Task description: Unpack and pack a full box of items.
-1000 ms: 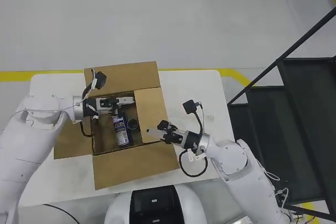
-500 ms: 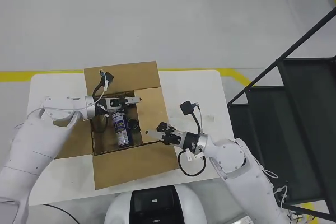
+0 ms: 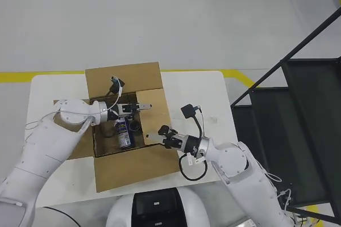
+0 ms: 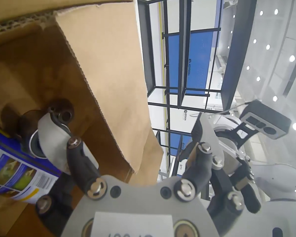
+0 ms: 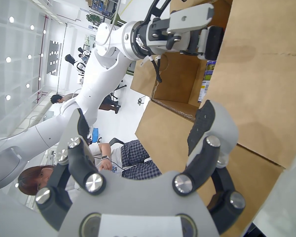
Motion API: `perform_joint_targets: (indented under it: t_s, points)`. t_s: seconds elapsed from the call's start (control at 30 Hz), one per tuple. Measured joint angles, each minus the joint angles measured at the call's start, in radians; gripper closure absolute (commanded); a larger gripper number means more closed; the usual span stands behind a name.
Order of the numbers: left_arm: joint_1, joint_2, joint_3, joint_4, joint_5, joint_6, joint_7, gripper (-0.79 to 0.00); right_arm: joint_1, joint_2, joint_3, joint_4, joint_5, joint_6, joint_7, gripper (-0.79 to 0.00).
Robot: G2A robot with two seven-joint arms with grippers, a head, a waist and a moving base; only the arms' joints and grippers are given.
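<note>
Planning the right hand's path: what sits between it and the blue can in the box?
The box's side flap stands between the right hand and the can, clearest in the right wrist view.

Robotics lab or test hall, grey floor with yellow line, black steel racking, rows of ceiling spotlights

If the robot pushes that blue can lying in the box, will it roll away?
Probably a little: the blue can is round and lies on its side, so a sideways nudge should roll it. It likely won't go far, since the box walls surround it. Its smooth label may feel slippery.
</note>
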Motion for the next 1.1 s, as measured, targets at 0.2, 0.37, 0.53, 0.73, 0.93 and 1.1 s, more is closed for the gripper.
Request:
perform_joint_targets:
  t_s: [0.2,0.37,0.53,0.73,0.93,1.1]
  points:
    - [-0.034,-0.045,0.037,0.095,-0.067,-0.100,0.019,-0.785,-0.010,0.005,-0.009,-0.008,-0.005,-0.006,0.001,-0.785]
    - [-0.044,-0.070,0.032,0.142,-0.152,-0.247,-0.003,-0.785,0.001,0.009,-0.039,-0.016,-0.006,-0.013,0.039,-0.785]
    - [-0.035,-0.080,0.006,0.126,-0.260,-0.339,-0.066,-0.785,0.012,0.012,-0.070,-0.037,-0.021,-0.008,0.074,-0.785]
    - [-0.049,-0.100,0.003,0.093,-0.390,-0.317,-0.164,-0.785,0.031,0.015,-0.096,-0.048,-0.041,0.014,0.088,-0.785]
    - [-0.080,-0.139,0.047,0.106,-0.416,-0.309,-0.172,-0.785,0.018,0.018,-0.094,-0.078,-0.124,0.096,-0.004,-0.785]
    - [-0.105,-0.161,0.056,0.141,-0.442,-0.323,-0.222,-0.785,-0.056,0.024,-0.035,-0.128,-0.152,0.168,-0.129,-0.785]
